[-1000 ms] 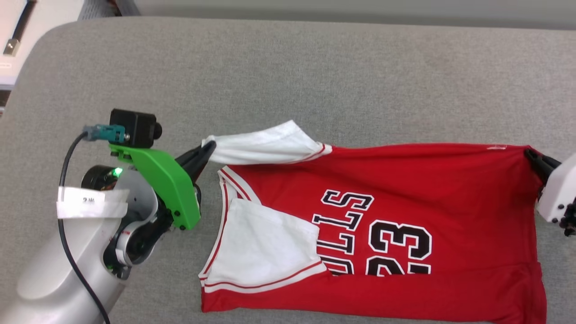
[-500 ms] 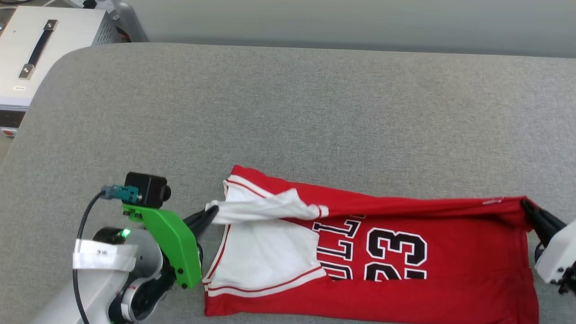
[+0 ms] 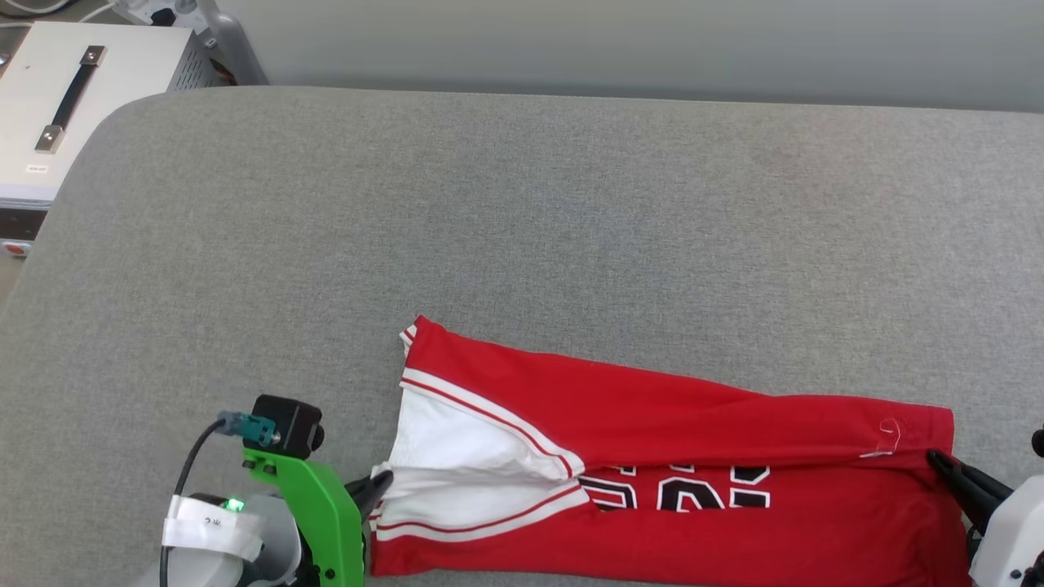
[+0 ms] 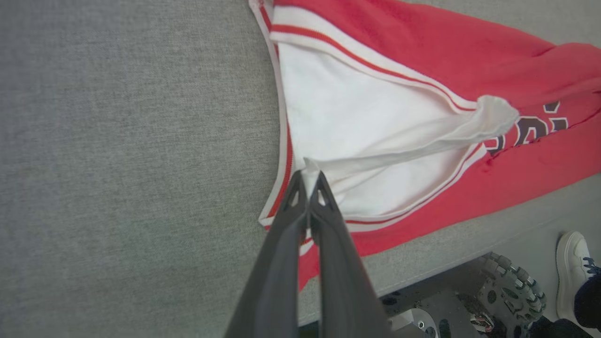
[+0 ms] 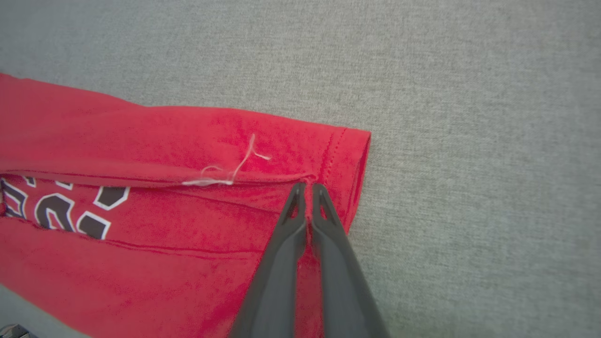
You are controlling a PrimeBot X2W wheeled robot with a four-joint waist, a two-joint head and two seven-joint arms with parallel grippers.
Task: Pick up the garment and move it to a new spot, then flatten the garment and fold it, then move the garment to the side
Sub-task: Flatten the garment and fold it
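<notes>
The red jersey (image 3: pixel 652 408) lies stretched lengthwise along the near edge of the grey padded bench (image 3: pixel 489 204). Its sleeve end is toward the robot's left and its hem toward the right. The far half of the bench is bare grey cloth.

The left claw (image 3: pixel 380 483) sits at the sleeve end with its two dark fingers pressed together on the tip of a white sleeve (image 3: pixel 481 477). That sleeve is drawn out in a taut strip across the other white sleeve panel (image 3: pixel 444 432). From the left wrist, the claw (image 4: pixel 307 177) nips a small tuft of white cloth just inside the red-and-white striped trim (image 4: pixel 285 155).

The right claw (image 3: pixel 936 461) is at the opposite end, pinched shut on the red cloth by the hem. The right wrist view puts its tips (image 5: pixel 305 188) at the edge of a fold, just beside the stitched hem (image 5: pixel 335 159). A loose white thread (image 5: pixel 230 171) lies on the fold right next to them.

A long red flap is folded over the chest, so the black, white-outlined lettering (image 3: pixel 677 489) shows only in a narrow strip. I can't read it as it lies.

A strip of white tape (image 3: pixel 208 522) on the left forearm carries small dark marks, too small to make out. Off the bench's far left corner stands a pale case with a black handle (image 3: pixel 69 102). Below the bench edge, a treaded wheel (image 4: pixel 512 291) and someone's white shoe (image 4: pixel 570 267) are on the floor.
</notes>
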